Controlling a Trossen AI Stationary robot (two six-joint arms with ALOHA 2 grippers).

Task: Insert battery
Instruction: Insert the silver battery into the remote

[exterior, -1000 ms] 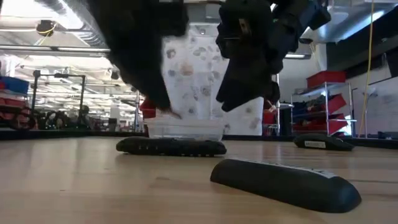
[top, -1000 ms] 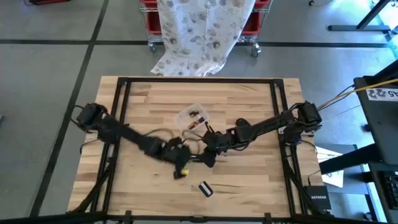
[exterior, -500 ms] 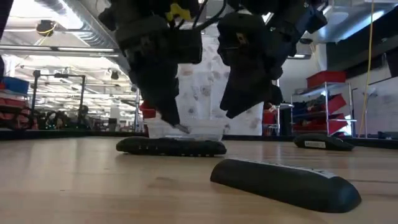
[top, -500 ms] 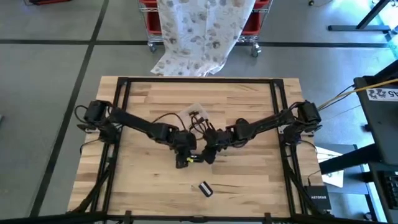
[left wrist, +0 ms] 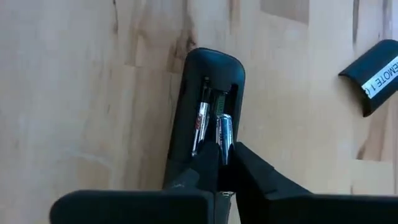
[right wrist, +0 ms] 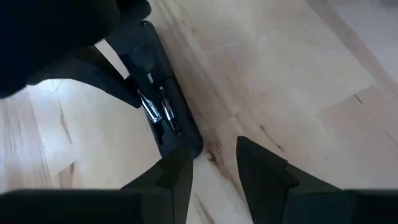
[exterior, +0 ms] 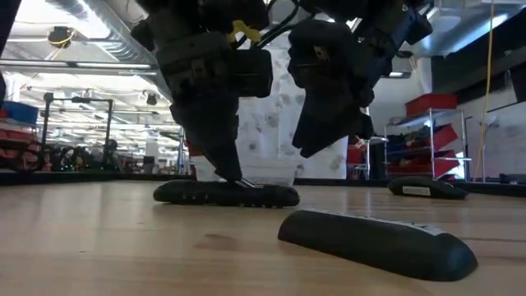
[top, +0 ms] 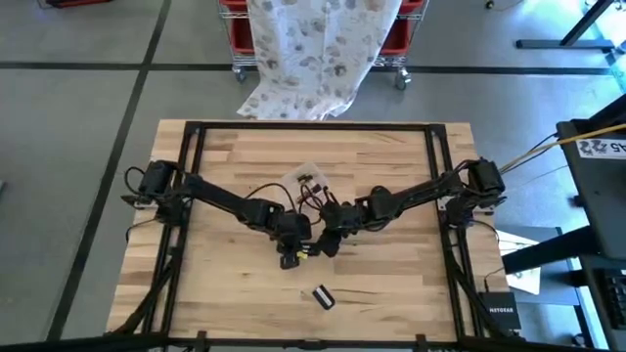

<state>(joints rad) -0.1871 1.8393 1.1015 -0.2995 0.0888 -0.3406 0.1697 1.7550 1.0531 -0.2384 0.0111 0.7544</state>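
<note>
The left gripper is pinching a little silver battery by its tail end and poking the free end down into the open bay of the black remote. That remote is lying face-down at about the middle of the table, with the left arm coming in from 9 o'clock and the right one from 3 o'clock. One battery is already sitting in the slot beside it, so this looks like the second cell going in.

The right gripper is hovering just off the near end of the remote, fingers spread apart and holding nothing. I'd guess it's there to brace the thing.

The battery cover is lying by itself toward 6 o'clock, well apart from the action. A clear plastic tub is sitting just past the grippers at 12 o'clock.

Handling-wise, my read: the cell is small, hard, smooth metal, so it'll be slippery and prone to rolling or pivoting in the pads. Holding it near one end is leaving the other end free to seat against the spring. The remote looks light and will probably skid on the wood if pushed sideways, so pressing straight down is the safer bet.
</note>
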